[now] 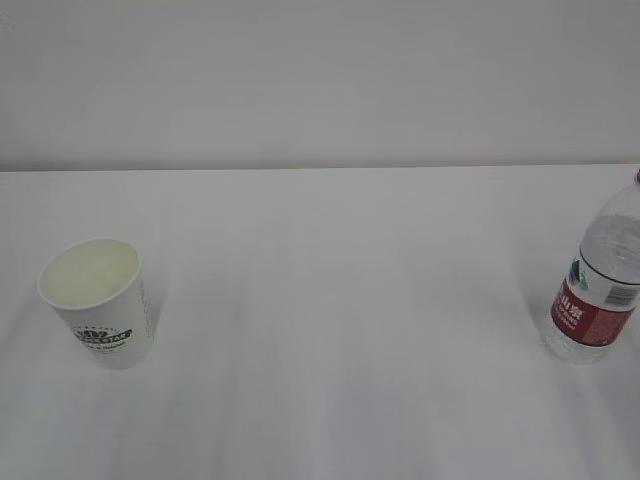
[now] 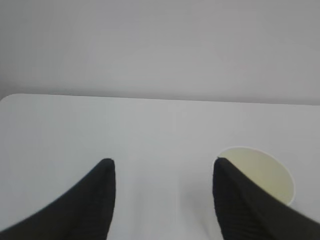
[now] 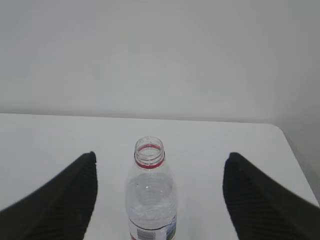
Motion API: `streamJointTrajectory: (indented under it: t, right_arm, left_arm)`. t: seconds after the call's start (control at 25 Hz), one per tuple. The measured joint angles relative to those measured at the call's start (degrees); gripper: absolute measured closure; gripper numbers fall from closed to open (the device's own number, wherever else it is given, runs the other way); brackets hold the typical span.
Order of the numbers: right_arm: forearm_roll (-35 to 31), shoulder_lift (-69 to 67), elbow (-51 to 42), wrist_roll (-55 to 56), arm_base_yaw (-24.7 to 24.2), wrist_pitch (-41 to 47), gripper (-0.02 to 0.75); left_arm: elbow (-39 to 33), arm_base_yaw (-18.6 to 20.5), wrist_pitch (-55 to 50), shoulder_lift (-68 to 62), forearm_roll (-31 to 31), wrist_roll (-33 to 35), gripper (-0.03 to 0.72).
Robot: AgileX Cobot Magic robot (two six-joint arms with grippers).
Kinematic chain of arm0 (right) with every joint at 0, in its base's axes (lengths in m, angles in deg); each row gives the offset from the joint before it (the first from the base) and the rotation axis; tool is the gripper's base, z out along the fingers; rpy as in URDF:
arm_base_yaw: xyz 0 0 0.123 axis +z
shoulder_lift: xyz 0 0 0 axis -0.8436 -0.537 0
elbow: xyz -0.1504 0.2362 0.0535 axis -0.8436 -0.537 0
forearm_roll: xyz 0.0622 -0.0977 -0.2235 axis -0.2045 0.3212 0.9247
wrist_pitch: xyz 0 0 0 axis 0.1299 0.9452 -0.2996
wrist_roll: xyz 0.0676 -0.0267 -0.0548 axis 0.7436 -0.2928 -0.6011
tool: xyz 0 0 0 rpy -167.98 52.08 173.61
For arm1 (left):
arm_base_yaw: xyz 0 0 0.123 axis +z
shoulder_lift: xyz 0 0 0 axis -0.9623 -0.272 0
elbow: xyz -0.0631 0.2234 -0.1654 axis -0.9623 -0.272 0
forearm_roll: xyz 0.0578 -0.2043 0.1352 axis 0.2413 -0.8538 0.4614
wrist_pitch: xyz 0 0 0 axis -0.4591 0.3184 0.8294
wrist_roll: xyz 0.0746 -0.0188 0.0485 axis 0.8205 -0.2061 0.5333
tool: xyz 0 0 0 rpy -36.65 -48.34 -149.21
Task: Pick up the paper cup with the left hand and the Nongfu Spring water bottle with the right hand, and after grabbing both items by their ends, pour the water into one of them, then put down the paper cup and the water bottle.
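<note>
Approach step: left hand (image 2: pixel 162 200) fingers released, cup (image 2: pixel 260 175) off to their right; right hand (image 3: pixel 160 200) fingers released, straddling uncapped bottle (image 3: pixel 150 195) — next, centre left and grasp both.

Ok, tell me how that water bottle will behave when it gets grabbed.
The water bottle stands uncapped and partly filled, so tilting or jolting it would probably spill water. Its thin clear ribbed wall likely dents under a hard squeeze. Being tall and narrow, it may tip if one of the fingers nudges it.
</note>
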Motion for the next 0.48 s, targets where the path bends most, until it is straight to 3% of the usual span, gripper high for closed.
streamJointTrajectory:
  t: [0.2, 0.48]
  right_arm:
    - [0.09, -1.75, 0.0, 0.0, 0.0, -2.18, 0.149]
    - [2.38, -3.79, -2.05, 0.0, 0.0, -7.09, 0.149]
  left_arm:
    - [0.0, -3.15, 4.06, -4.75, 0.0, 0.0, 0.238]
    - [0.0, -3.98, 10.01, -9.6, -0.1, 0.0, 0.238]
